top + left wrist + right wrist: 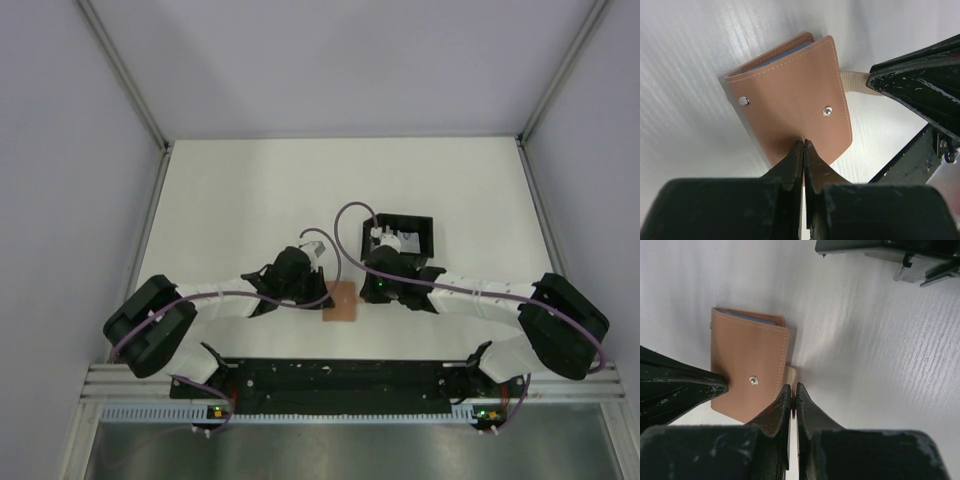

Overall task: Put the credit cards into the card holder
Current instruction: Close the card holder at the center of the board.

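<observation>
Just ahead of the left pincer (804, 145), whose tips are pressed together at its near edge, the tan card holder (790, 95) lies on the tabletop (250, 200), its pale strap (855, 82) seemingly pinched by the right pincer (791, 390); light, floppy leather, probably best gripped at a stitched edge.

text: none legible in any view | card holder (790, 100) just ahead of left gripper (804, 145): no brand, print or number readable | counter (685, 60): no label or sign readable
</observation>
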Controlling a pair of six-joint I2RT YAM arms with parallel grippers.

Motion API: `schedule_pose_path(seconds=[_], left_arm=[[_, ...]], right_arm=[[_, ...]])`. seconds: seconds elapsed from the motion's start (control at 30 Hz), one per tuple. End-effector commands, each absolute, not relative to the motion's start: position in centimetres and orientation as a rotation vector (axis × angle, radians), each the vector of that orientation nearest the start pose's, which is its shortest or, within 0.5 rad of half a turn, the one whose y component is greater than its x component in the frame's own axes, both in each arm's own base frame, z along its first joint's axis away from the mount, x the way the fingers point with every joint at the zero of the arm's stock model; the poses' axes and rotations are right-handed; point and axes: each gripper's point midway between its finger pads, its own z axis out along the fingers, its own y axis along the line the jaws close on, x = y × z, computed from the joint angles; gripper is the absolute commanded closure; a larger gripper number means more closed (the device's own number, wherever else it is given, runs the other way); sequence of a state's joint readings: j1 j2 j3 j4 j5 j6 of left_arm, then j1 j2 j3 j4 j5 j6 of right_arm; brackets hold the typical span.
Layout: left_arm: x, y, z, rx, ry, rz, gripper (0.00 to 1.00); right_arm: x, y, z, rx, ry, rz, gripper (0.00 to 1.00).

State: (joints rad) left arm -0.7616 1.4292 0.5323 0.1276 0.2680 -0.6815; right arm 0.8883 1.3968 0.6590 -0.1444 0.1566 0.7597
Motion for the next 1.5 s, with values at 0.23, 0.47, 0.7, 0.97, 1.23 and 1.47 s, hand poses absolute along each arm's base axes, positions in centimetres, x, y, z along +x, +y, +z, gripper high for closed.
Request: schedule_pose_path(seconds=[0.23, 0.47, 0.7, 0.97, 1.23, 1.47], left_arm=[[19.7, -29.2, 2.7, 0.162, 2.519, -0.952, 1.0], [19.4, -29.3, 2.5, 0.149, 2.521, -0.958, 1.0], [19.2, -29.2, 2.0, 0.144, 2.531, -0.945, 1.0], [19.3, -28.8, 1.5, 0.132, 2.544, -0.907, 1.0], [19.6, -29.1, 2.8, 0.168, 2.507, -0.925, 1.0], [20.0, -29.2, 5.1, 0.233, 2.454, -0.923, 1.0]], right_arm=[[20.3, 29.7, 6.4, -0.144, 2.465, 0.732, 0.99], [20.3, 31.3, 5.1, -0.132, 2.511, 0.739, 0.99], [20.6, 31.9, 6.3, -0.128, 2.466, 0.77, 0.89], [21.0, 30.9, 9.8, -0.137, 2.372, 0.775, 0.65], [20.8, 28.2, 9.8, -0.09, 2.343, 0.708, 0.72], [21.0, 24.4, 7.2, 0.048, 2.394, 0.617, 0.88]])
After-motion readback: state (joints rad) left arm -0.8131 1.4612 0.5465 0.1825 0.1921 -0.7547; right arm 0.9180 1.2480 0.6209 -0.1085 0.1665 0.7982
